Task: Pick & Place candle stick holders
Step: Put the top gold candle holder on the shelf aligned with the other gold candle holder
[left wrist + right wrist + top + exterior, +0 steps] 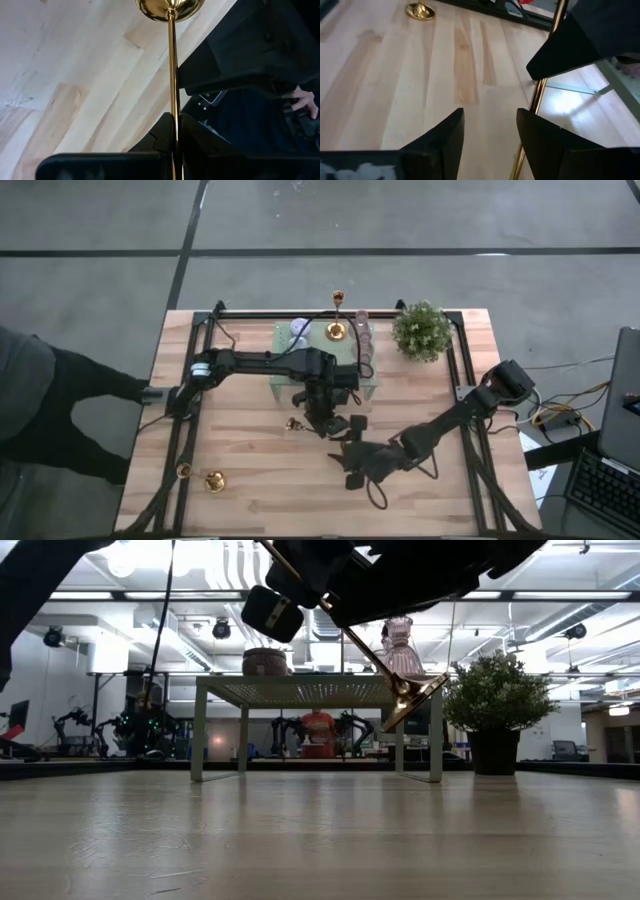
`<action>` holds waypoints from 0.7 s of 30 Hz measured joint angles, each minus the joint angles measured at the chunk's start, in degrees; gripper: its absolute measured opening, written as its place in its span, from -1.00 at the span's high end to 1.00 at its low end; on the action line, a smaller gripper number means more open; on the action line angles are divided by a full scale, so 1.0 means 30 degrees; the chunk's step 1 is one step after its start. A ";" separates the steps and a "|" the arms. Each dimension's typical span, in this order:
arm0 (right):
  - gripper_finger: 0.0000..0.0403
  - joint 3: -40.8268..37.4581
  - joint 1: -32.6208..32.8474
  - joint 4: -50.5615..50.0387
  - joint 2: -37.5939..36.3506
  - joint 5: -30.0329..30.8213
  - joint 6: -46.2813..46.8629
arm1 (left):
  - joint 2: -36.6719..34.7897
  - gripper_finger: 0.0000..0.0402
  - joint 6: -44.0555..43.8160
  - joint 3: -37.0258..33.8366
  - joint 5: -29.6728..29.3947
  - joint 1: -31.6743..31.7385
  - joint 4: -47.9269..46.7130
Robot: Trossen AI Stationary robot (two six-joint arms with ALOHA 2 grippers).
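Note:
My left gripper [322,418] is at mid-table, shut on a gold candle stick holder [360,645] that is lifted clear of the table. In the left wrist view its slim stem [172,75] runs away from the fingers to a round gold end [170,7]. My right gripper [490,135] is open close by, toward the near right [352,465]. The held stem [540,95] passes beside one of its fingers. One more gold holder stands on the table near its left front. Another holder [337,330] stands on the raised stand. My left gripper pinches the holder's slim stem [174,125] between its two fingers, which lie across the stem. The holder hangs tilted, its flared base [415,695] lower than the rest and clear of the table. My right gripper: I cannot tell whether its finger [540,140] touches the stem.
A pale green raised stand [285,375] at the far middle carries a lilac candle [300,330] and pink glass pieces [362,340]. A potted plant [422,330] stands at the far right. A person [40,410] is beyond the table's left edge.

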 joint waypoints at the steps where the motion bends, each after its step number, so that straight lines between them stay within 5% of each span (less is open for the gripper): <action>1: 0.15 0.0199 0.0018 -0.0276 0.0091 0.0059 -0.0069 | 0.0000 0.87 0.0006 0.0000 0.0002 -0.0033 -0.0008; 21: 0.30 0.0764 0.0690 -0.1579 0.0329 0.2303 0.0269 | 0.0000 0.87 0.0440 -0.0029 0.0241 -0.0562 -0.0033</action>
